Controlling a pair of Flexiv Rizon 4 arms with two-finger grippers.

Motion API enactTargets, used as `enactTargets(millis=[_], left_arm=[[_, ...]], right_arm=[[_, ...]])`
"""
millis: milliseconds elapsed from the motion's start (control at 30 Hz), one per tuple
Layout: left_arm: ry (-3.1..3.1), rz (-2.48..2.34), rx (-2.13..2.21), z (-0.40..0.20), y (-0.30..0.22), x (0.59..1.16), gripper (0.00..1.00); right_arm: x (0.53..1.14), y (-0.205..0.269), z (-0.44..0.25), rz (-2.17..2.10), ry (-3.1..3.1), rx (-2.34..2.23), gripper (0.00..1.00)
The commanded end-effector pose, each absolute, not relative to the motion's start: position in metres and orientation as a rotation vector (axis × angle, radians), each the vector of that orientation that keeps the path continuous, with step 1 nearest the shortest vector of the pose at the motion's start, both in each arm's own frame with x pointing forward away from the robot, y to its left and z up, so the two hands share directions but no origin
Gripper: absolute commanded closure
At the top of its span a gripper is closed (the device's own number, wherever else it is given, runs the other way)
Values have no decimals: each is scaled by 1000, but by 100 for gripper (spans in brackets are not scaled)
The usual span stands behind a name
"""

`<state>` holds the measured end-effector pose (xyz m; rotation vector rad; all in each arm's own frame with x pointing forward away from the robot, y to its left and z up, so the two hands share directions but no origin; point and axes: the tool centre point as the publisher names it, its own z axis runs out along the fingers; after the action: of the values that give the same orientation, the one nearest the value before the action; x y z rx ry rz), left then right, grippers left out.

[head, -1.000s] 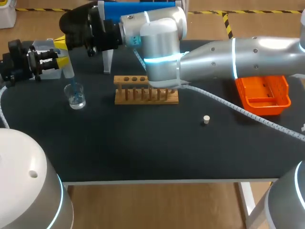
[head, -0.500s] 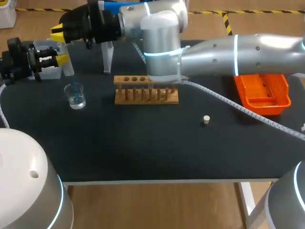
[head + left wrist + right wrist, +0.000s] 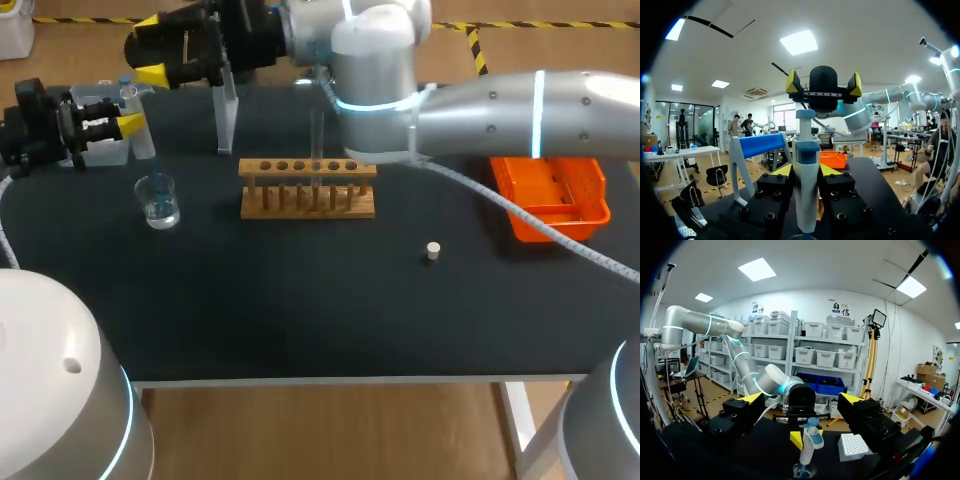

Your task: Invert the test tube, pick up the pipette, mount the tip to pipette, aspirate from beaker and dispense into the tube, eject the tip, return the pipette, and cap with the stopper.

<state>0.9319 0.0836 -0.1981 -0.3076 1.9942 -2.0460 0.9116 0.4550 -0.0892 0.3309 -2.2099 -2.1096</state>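
Head view shows left tool gripping pipette, right tool wide, above black table.

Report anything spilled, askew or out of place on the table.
Nothing stands out: the beaker stands upright with no spill visible, the rack sits level, and the stopper lies alone on the table.

Bright, even light falls from rectangular ceiling panels, which burn to flat white in both wrist views. On the dark bench shadows are soft and faint. The right arm carries a broad pale sheen on its silver shell, and the beaker shows small glints. Straight lines bow toward the wrist views' black rims.
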Motion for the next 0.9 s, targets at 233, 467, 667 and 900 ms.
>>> enactTargets(millis=[233,467,667,900], left_arm=[[1995,-2049,-304,-198,84,933,100],[1995,-2049,-304,-198,84,933,100],[1995,-2049,-304,-198,84,933,100],[1995,-2049,-304,-198,84,933,100]], right_arm=[[915,352,-93,-2014,-2367,311,0],[923,292,-111,-1973,-2429,260,0],[934,246,-136,-1952,-2500,178,0],[950,211,-172,-1945,-2537,168,0]])
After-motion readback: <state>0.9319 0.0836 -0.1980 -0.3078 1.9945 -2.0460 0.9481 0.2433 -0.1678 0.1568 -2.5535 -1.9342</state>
